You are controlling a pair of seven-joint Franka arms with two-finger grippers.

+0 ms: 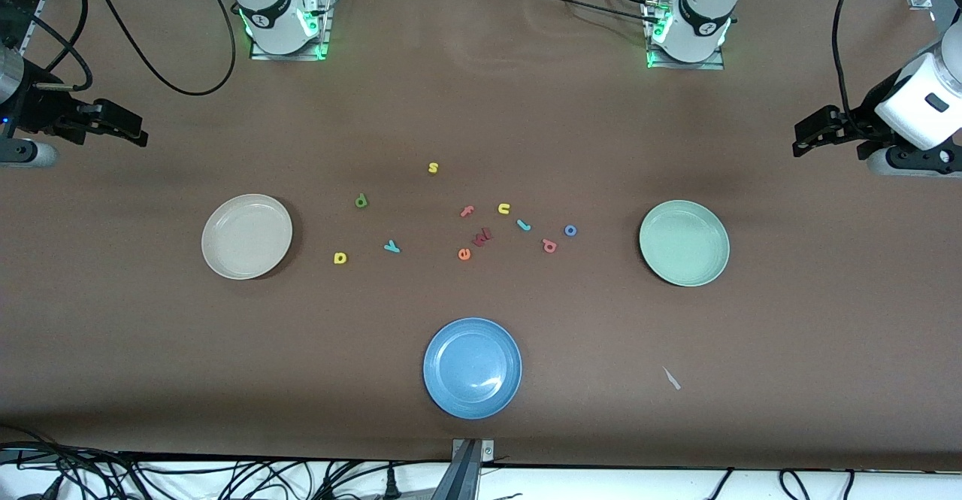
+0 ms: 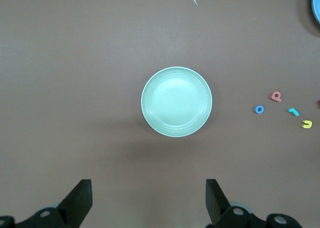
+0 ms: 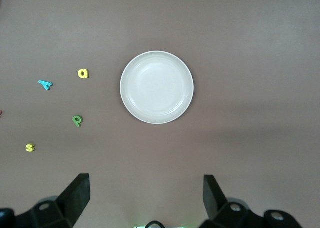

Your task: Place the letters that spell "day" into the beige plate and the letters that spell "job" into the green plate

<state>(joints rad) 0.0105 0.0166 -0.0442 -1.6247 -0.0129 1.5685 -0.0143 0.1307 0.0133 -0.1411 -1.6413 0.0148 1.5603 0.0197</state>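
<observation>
Waiting, both my grippers — left gripper (image 2: 148, 200) over bare table by the green plate (image 2: 176, 102), right gripper (image 3: 145, 198) by the beige plate (image 3: 156, 87) — gape wide (nothing held).

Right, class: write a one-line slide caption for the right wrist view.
Open right gripper above the empty beige plate, with green d, yellow a and teal y beside it.

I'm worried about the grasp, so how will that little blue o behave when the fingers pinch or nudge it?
The blue o lies flat and looks like thin foam, so it is probably very light and would slide rather than roll. It will likely squash a little when pinched. Its low profile on the table may make it hard to grasp.
</observation>
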